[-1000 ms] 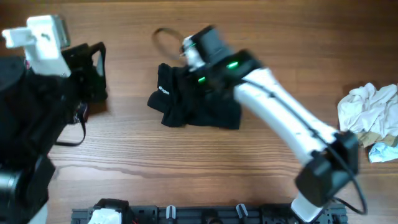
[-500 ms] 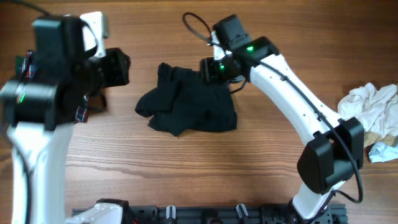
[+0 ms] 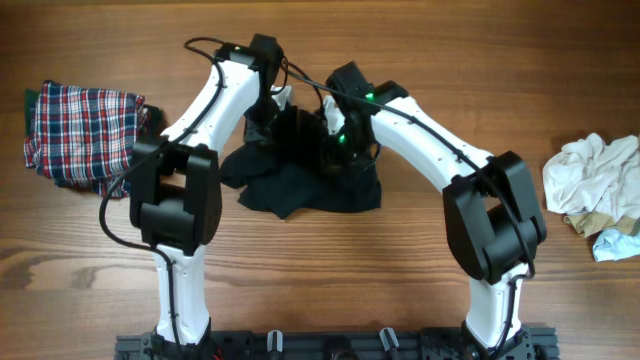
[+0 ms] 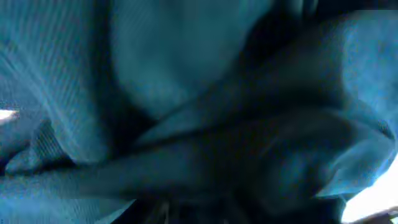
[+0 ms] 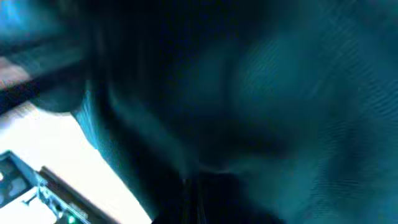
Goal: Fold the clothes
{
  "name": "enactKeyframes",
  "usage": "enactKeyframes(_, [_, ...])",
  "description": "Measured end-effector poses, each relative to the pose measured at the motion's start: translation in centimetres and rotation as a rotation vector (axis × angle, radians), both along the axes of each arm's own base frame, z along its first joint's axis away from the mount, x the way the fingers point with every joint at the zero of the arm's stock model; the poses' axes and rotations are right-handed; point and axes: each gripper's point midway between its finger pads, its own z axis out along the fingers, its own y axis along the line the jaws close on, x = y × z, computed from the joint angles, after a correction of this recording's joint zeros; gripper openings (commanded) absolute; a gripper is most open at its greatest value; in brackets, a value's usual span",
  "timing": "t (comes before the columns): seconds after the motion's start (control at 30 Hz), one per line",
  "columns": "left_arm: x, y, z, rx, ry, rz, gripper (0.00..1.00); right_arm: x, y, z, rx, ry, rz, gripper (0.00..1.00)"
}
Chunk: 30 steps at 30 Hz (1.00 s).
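While both arms lean in from the near edge, the wooden table [image 3: 420, 300] fills most of the overhead view, its brown planks running side to side. The left arm [image 3: 205, 105] and the right arm [image 3: 420, 135] rise white from their bases and bend toward each other, meeting over the far middle of the table.

Under that meeting point lies the black garment [image 3: 300, 190], crumpled and spread unevenly. Its far edge is bunched up between the two wrists.

Well apart at the table's left edge sits a plaid shirt [image 3: 85, 135], red, blue and white, roughly squared. At the right edge a white cloth [image 3: 590, 175] lies in a loose heap, with a pale blue scrap [image 3: 615, 243] just beside it.

The left gripper [image 3: 272, 105] and the right gripper [image 3: 335, 140] are both pressed into the raised dark fabric. Each wrist view shows mostly blurred dark cloth close to the lens, but the left pair of jaws is partly open and the right pair is shut.
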Motion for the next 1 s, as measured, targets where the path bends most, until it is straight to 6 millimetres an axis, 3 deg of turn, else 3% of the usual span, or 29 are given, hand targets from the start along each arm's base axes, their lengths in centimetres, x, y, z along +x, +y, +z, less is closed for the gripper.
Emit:
enactKeyframes(0.07, [2.7, 1.3, -0.9, 0.095, -0.119, 0.002, 0.18, -1.9, -0.3, -0.1, -0.033, 0.069, 0.014, 0.04])
enactKeyframes(0.17, [6.8, 4.5, -1.1, 0.237, -0.273, 0.092, 0.17, -3.0, -1.1, -0.2, -0.071, 0.117, 0.016, 0.04])
enactKeyframes(0.2, [8.6, 7.3, -0.9, 0.296, -0.326, 0.16, 0.18, -3.1, -1.2, -0.3, -0.076, 0.118, 0.016, 0.04])
enactKeyframes(0.23, [9.0, 8.7, -0.8, 0.318, -0.331, 0.195, 0.2, -3.1, -1.1, -0.3, -0.076, 0.117, 0.018, 0.04])
enactKeyframes(0.3, [9.3, 11.7, -0.3, 0.338, -0.309, 0.273, 0.33, -3.2, -1.1, -0.3, -0.078, 0.117, 0.02, 0.04])
enactKeyframes(0.37, [9.4, 14.0, 1.4, 0.282, -0.264, 0.353, 0.43, -3.1, -1.1, -0.3, -0.081, 0.111, 0.022, 0.04])
enactKeyframes(0.47, [7.2, 11.1, 3.6, 0.099, -0.148, 0.351, 0.42, -2.0, -0.5, -0.4, -0.045, 0.029, 0.083, 0.12])
enactKeyframes(0.53, [4.4, 9.0, 4.1, 0.039, -0.033, 0.312, 0.39, -1.1, -0.9, 0.7, -0.031, -0.033, 0.108, 0.17])
enactKeyframes(0.57, [3.2, 7.2, 4.3, 0.005, 0.007, 0.269, 0.34, -0.2, -1.6, 1.8, -0.034, -0.077, 0.088, 0.16])
enactKeyframes(0.63, [2.3, 4.6, 4.3, -0.005, 0.011, 0.188, 0.1, 2.5, -4.4, 4.2, -0.04, -0.154, -0.023, 0.05])
enactKeyframes(0.7, [1.9, 3.1, 4.1, 0.029, -0.009, 0.121, 0.04, 5.5, -6.4, 5.0, -0.008, -0.208, -0.118, 0.04])
enactKeyframes(0.77, [1.9, 2.7, 3.8, 0.085, -0.036, 0.088, 0.04, 8.0, -6.2, 6.0, 0.073, -0.279, -0.154, 0.04])
enactKeyframes(0.8, [2.2, 3.0, 3.4, 0.146, -0.066, 0.08, 0.04, 9.1, -4.9, 7.2, 0.155, -0.324, -0.15, 0.04])
enactKeyframes(0.87, [2.3, 5.1, 2.0, 0.259, -0.084, 0.097, 0.04, 8.9, -2.6, 8.0, 0.223, -0.333, -0.135, 0.04])
enactKeyframes(0.93, [2.2, 7.2, 0.6, 0.34, -0.082, 0.12, 0.04, 7.6, -0.3, 7.4, 0.247, -0.293, -0.098, 0.04])
enactKeyframes(1.0, [2.3, 10.3, -0.6, 0.401, -0.076, 0.168, 0.04, 6.0, 1.8, 4.3, 0.227, -0.201, -0.078, 0.04])
